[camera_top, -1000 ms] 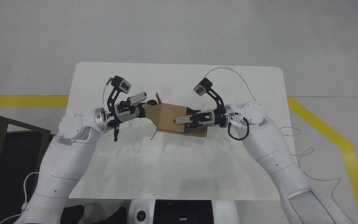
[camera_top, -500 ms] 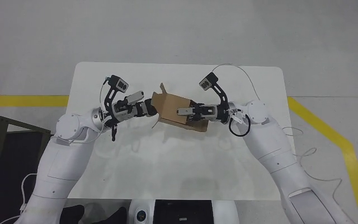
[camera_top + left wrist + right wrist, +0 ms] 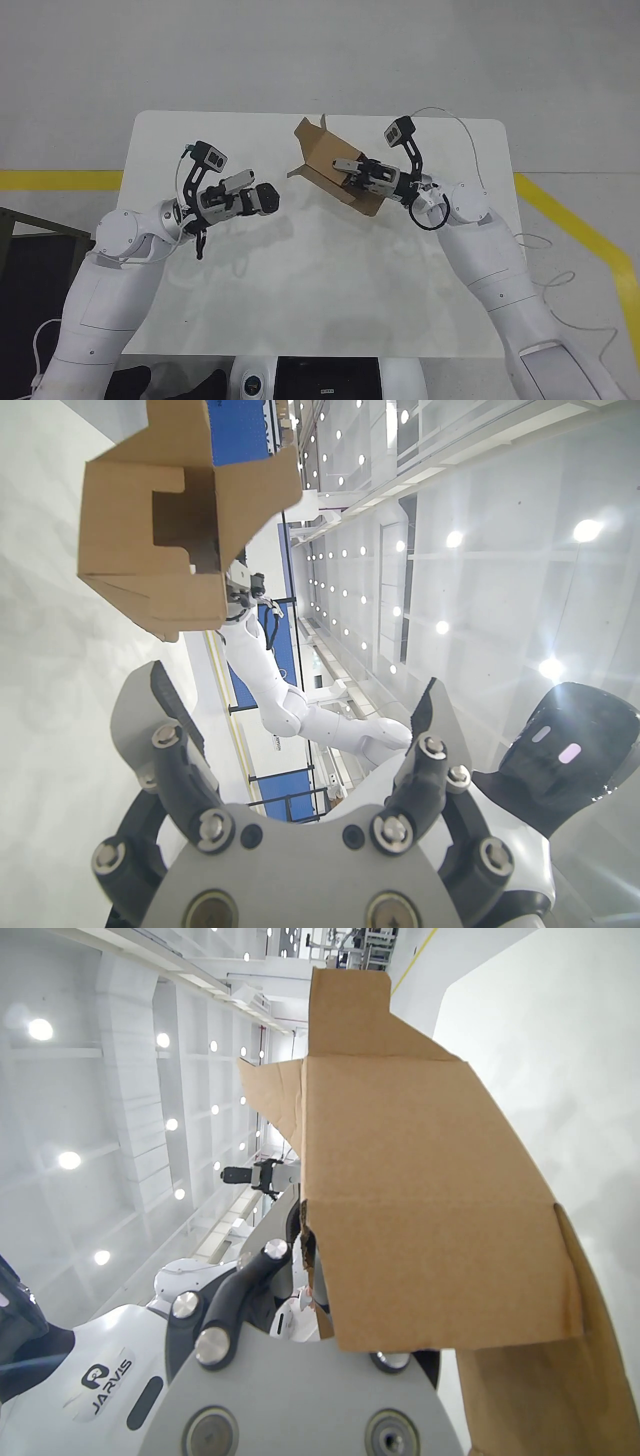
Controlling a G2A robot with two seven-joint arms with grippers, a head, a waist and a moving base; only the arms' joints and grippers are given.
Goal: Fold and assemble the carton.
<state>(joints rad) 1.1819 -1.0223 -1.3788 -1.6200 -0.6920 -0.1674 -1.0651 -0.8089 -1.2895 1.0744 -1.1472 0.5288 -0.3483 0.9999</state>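
A brown cardboard carton (image 3: 335, 165) hangs tilted above the back middle of the white table (image 3: 320, 290), its flaps loose and one end unclosed. My right gripper (image 3: 352, 172) is shut on one of its side walls; in the right wrist view the carton (image 3: 430, 1208) hides most of that gripper's fingers. My left gripper (image 3: 270, 197) stands open and empty to the left of the carton, a short gap away. In the left wrist view the carton (image 3: 170, 530) shows its hollow inside beyond the spread fingertips (image 3: 172, 705).
Cables (image 3: 440, 125) loop above the right arm over the table's back right. A yellow floor line (image 3: 60, 180) runs past both sides of the table. A dark object (image 3: 30, 250) sits on the floor at the left.
My left gripper has stayed open and hardly moved. My right gripper has moved the carton toward the back right, tilting it.
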